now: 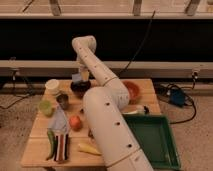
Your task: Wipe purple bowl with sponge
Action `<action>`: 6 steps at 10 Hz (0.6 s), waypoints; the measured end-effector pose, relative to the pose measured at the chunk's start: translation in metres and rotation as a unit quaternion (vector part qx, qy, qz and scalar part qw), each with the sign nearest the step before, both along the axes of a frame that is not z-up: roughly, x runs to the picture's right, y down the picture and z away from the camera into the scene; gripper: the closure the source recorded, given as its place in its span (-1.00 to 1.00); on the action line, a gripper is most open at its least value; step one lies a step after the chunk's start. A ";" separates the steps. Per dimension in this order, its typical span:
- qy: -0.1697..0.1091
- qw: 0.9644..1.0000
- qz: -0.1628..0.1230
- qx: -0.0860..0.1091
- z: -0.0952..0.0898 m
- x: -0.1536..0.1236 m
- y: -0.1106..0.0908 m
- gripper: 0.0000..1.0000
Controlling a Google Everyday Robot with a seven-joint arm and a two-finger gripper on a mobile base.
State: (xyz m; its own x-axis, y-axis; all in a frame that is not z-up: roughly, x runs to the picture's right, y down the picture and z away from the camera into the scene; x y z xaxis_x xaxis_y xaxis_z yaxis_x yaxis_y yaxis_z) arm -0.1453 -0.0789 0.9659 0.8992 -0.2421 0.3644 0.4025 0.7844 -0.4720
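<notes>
Plainly, the purple bowl [80, 88] is small, round and dark, a glossy maroon-purple; it stands toward the back of the wooden desk [35, 150], left of the middle, with the white cup [52, 86] to its left and the brighter orange bowl [131, 90] well apart to its right. The sponge [77, 78] is a small, flat, light-blue piece sitting right over the purple bowl's back rim; whether it touches the bowl cannot be told; what lies inside the bowl cannot be made out either.

Nearer the front left, a small grey cup [62, 100] and a green cup [45, 107] stand near each other; their contents are hidden. A green tray [160, 145] lies at the front right corner, its left side covered by the robot's white arm [107, 125].

A pale blue-grey cloth [59, 121] lies beside a round orange fruit [75, 122]; a green pepper [50, 142] and a yellow piece [88, 148] lie along the front.

The fingers [83, 75] point down just above the purple bowl, closed on the sponge.
</notes>
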 end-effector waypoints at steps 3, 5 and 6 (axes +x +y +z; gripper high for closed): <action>-0.026 1.000 -0.013 -0.003 -0.011 -0.014 0.017 1.00; -0.040 0.999 -0.022 -0.010 -0.024 -0.013 0.036 1.00; -0.041 0.999 -0.024 -0.014 -0.026 -0.009 0.041 1.00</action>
State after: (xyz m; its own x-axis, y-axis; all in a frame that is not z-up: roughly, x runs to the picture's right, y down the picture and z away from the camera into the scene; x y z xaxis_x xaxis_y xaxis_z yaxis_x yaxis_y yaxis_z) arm -0.1542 -0.0375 0.9395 0.8536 -0.2735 0.4433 0.4776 0.7506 -0.4566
